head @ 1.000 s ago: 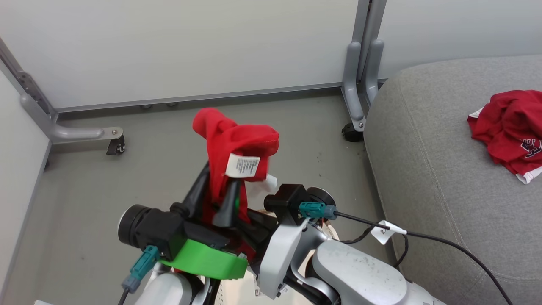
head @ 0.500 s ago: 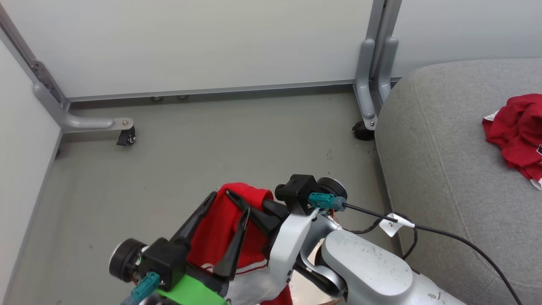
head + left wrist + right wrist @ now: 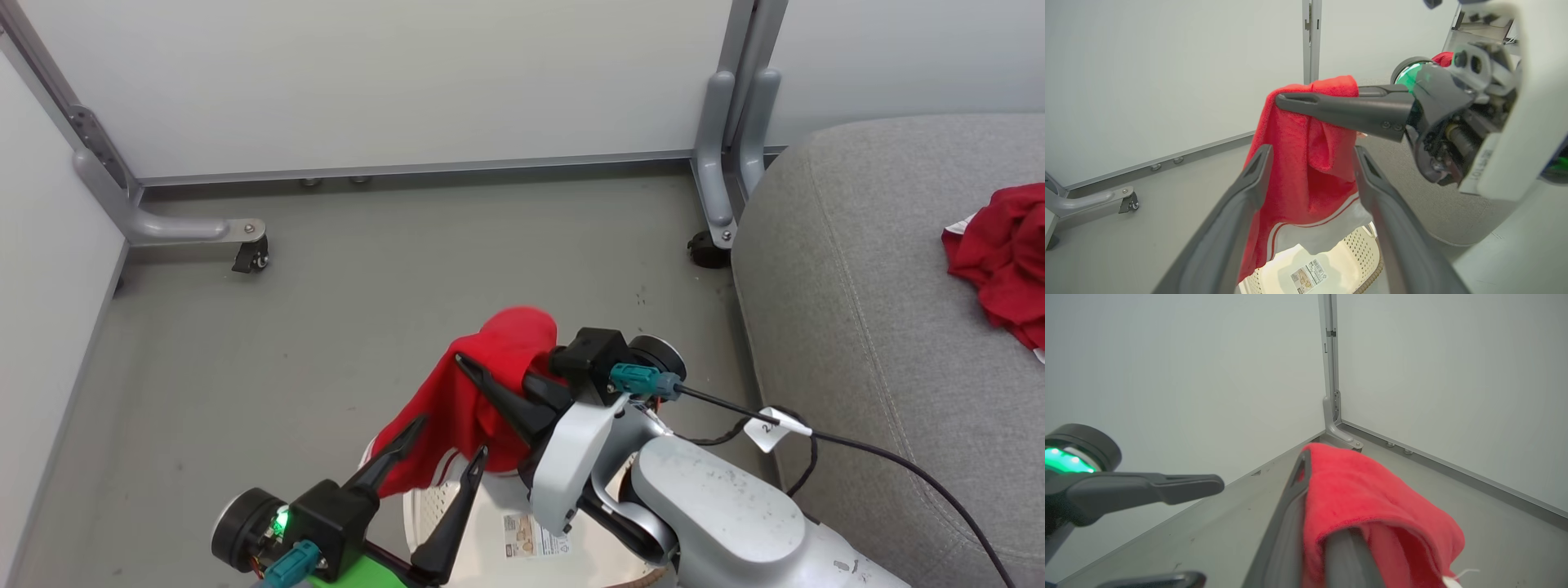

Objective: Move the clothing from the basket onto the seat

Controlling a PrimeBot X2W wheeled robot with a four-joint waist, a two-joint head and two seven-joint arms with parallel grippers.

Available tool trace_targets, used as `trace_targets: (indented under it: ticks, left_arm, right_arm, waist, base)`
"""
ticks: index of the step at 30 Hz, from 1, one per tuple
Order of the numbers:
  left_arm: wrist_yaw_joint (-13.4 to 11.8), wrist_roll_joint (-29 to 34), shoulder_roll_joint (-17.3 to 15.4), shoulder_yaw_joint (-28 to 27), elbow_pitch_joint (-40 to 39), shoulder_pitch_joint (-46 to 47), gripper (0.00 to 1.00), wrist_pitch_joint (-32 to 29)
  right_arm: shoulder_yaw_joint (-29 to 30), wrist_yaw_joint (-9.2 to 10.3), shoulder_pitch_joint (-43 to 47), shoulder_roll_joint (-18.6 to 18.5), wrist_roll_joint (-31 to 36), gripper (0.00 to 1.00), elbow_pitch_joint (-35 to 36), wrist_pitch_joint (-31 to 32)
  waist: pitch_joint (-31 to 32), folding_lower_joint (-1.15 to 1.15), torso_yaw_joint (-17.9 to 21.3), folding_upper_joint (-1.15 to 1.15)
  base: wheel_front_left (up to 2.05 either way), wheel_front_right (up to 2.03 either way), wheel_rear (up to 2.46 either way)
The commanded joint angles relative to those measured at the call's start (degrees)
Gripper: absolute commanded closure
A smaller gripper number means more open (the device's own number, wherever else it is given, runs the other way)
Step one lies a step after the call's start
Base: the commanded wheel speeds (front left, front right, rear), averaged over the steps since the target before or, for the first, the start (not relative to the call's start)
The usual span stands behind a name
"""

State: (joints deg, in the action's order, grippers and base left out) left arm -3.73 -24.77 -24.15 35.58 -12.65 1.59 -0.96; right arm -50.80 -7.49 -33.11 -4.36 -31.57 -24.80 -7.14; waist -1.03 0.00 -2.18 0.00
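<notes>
Above cream perforated plastic basket (image 3: pixel 420 514): left pincer (image 3: pixel 451 438) newly released, spread wide; right pincer (image 3: pixel 467 363) alone grips bright red fabric garment (image 3: pixel 490 384). Handover done; light grey upholstered seat (image 3: pixel 857 286) next.

In the head view, the basket (image 3: pixel 429 514) at bottom centre lay mostly hidden under the right arm (image 3: pixel 710 510) and the hanging garment (image 3: pixel 457 408), its lower part cut by the bottom edge. Its sticker (image 3: pixel 526 535) was too small to read. The right edge cut off the other garment (image 3: pixel 1000 261) and the seat (image 3: pixel 857 310). At the bottom of the right wrist view the right fingers (image 3: pixel 1288 522) were blurred.
</notes>
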Motion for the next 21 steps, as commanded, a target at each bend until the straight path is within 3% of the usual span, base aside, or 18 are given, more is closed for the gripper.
trace_targets:
  ticks: [1,11,21]
  left_arm:
    - [0.1,-0.1,-0.4,0.1,-0.2,-0.5,0.0,-0.2]
    - [0.6,0.9,-0.4,1.0,-0.1,1.7,0.0,-0.7]
    - [1.7,2.1,0.0,1.8,0.6,5.5,0.0,-0.9]
  right_arm:
    - [0.3,0.0,-0.2,-0.3,0.2,1.0,-0.1,-0.3]
    - [2.2,0.0,-0.9,-1.2,1.1,1.0,-0.6,-0.9]
    - [6.8,0.0,-2.7,-2.2,2.3,1.0,-1.6,-2.9]
  waist:
    - [-0.2,0.0,0.1,0.0]
    - [-2.0,0.0,2.4,0.0]
    - [-6.2,0.0,13.3,0.0]
  base:
    - [0.0,0.0,0.0]
    - [0.0,0.0,0.0]
    - [0.0,0.0,0.0]
